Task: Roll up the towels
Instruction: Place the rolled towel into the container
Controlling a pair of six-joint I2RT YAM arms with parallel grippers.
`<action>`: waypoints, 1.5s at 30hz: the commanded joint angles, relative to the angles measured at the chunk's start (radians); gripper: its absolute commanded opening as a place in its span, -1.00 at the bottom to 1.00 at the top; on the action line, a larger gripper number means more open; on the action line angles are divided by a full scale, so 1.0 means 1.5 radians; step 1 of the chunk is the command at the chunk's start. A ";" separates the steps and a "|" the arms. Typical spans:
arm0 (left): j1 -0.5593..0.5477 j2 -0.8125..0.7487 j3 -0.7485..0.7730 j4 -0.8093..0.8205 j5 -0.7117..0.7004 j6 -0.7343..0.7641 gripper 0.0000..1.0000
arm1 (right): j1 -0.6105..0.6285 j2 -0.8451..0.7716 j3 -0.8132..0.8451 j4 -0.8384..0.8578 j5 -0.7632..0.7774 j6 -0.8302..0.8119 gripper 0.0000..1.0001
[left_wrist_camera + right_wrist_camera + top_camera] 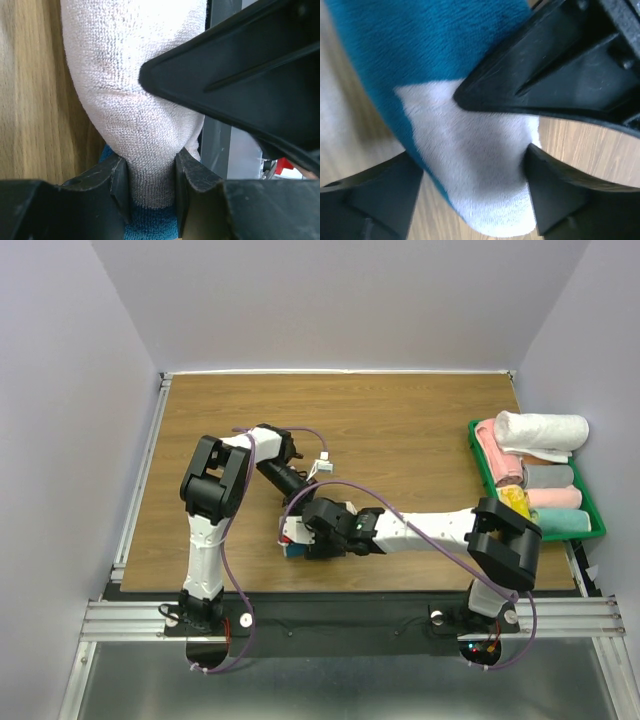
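One towel (290,542) lies as a small roll on the wooden table near the front middle, where both arms meet over it. In the left wrist view its cream terry end (135,100) is pinched between the fingers of my left gripper (150,177), with teal cloth showing below. My left gripper (292,508) is shut on that end. In the right wrist view the teal and cream roll (470,165) fills the wide jaws of my right gripper (472,172). Both of that gripper's fingers touch the roll's sides. My right gripper (308,536) reaches in from the right.
A green tray (597,525) at the table's right edge holds several rolled towels, pink, grey, yellow and green. A white roll (545,430) lies across its far end. Aluminium rails (140,470) run along the left and front edges. Walls close in the sides and back.
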 commanded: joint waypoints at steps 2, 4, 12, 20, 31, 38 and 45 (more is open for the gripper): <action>-0.004 0.006 -0.030 0.020 -0.069 0.048 -0.40 | 0.002 0.034 -0.030 0.056 0.013 -0.006 0.37; -0.004 -0.007 -0.034 0.020 -0.066 0.048 -0.22 | 0.002 0.035 -0.051 0.068 0.014 -0.008 0.30; 0.023 -0.070 -0.070 0.019 -0.065 0.050 0.28 | 0.000 -0.001 -0.134 0.091 -0.003 0.000 -0.27; 0.068 -0.135 -0.099 0.020 -0.095 0.044 0.54 | -0.007 -0.053 -0.185 0.091 -0.009 0.002 -0.99; 0.160 -0.224 -0.042 0.020 -0.164 0.018 0.84 | -0.046 -0.160 -0.196 0.053 -0.009 -0.007 -0.99; 0.162 -0.251 0.006 0.023 -0.133 -0.019 0.97 | -0.134 -0.235 -0.113 -0.086 -0.030 -0.041 -0.99; 0.139 -0.289 0.018 0.036 -0.122 -0.058 0.97 | -0.249 -0.337 -0.046 -0.179 -0.085 -0.108 -0.99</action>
